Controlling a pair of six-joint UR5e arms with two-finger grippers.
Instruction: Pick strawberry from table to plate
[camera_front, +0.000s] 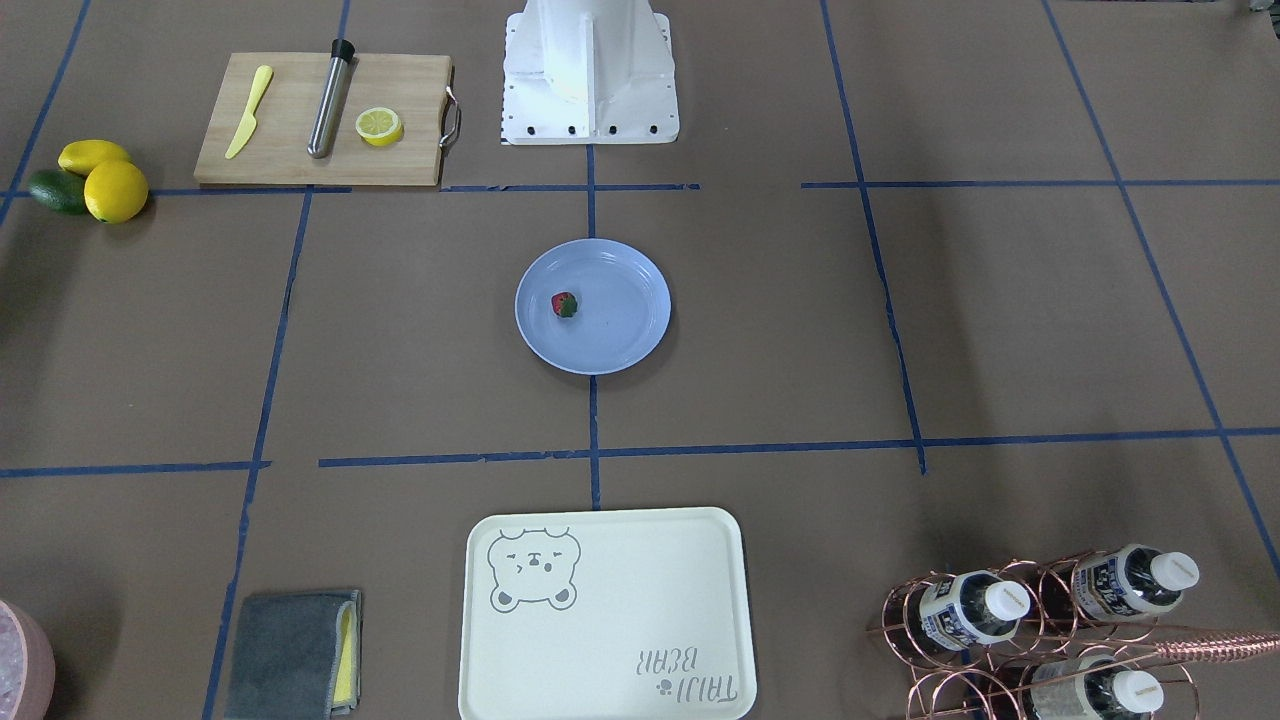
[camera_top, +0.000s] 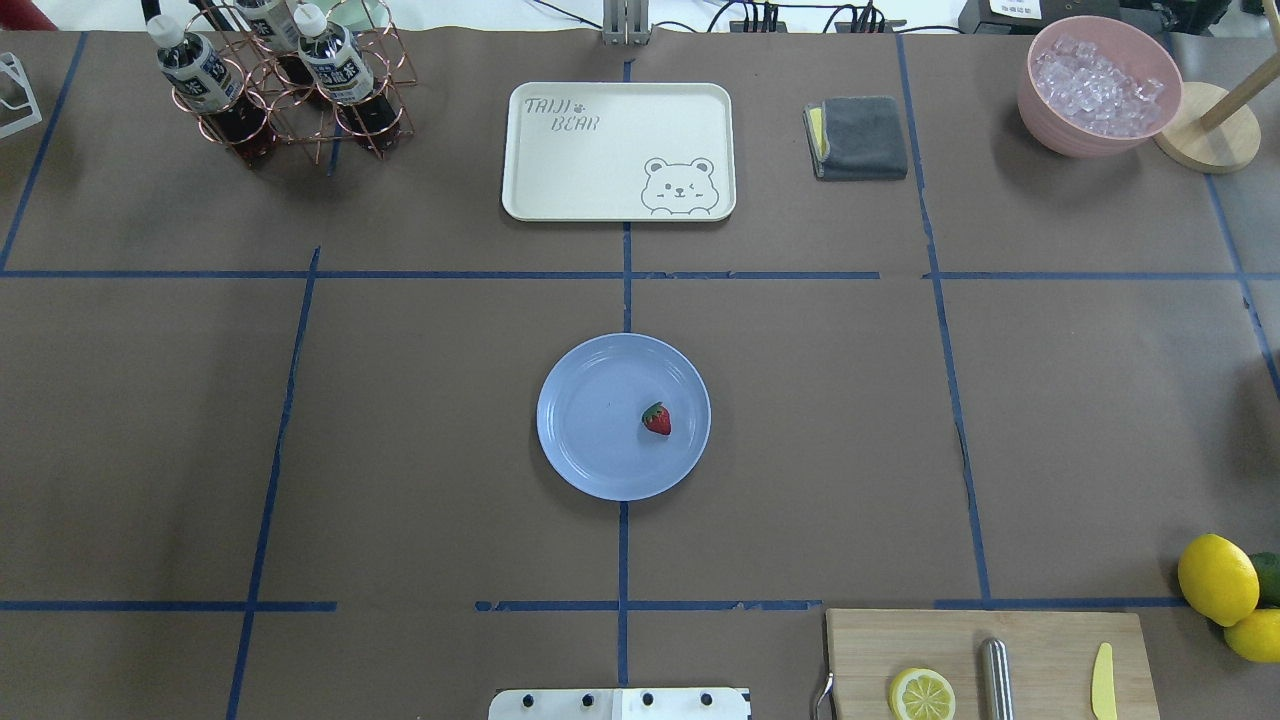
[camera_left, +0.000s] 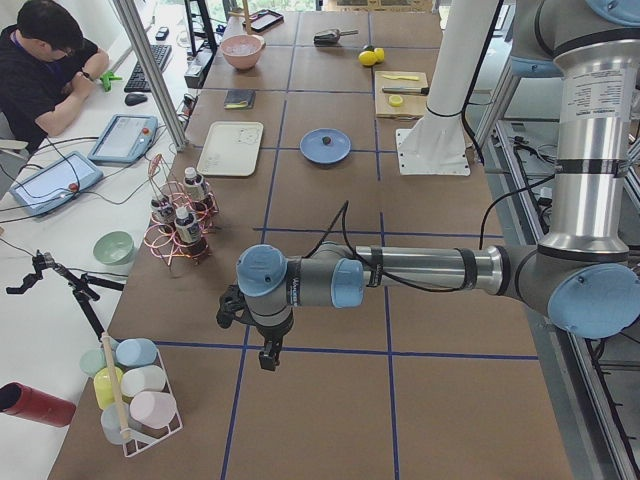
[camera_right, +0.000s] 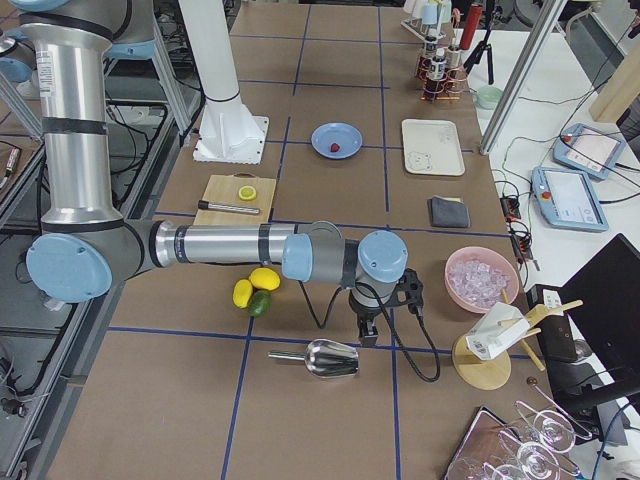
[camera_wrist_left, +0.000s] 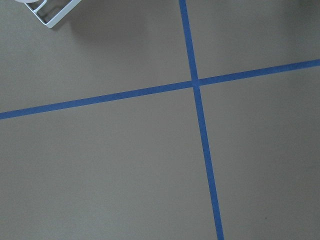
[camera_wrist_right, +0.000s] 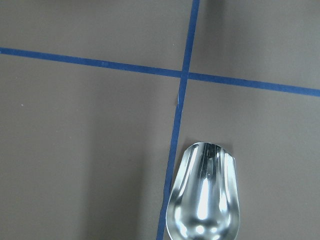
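Observation:
The small red strawberry (camera_top: 657, 419) with its green cap lies inside the light-blue plate (camera_top: 590, 450), toward the plate's right side, at the middle of the brown taped table (camera_top: 420, 400). From the front the strawberry (camera_front: 565, 304) shows left of the plate's (camera_front: 625, 345) centre. Neither arm is over the plate. My left gripper (camera_left: 268, 355) hangs well above bare table far to the left; my right gripper (camera_right: 368, 335) hangs far to the right, beside a metal scoop (camera_right: 333, 357). Both show only in the side views, so I cannot tell whether they are open or shut.
A cream bear tray (camera_top: 618, 150), a grey cloth (camera_top: 858, 138), a bottle rack (camera_top: 280, 80) and a pink ice bowl (camera_top: 1098, 85) line the far edge. A cutting board (camera_top: 990, 665) with a lemon half (camera_top: 921, 694) and lemons (camera_top: 1218, 578) lie near right. A person (camera_left: 40, 70) sits beyond the table.

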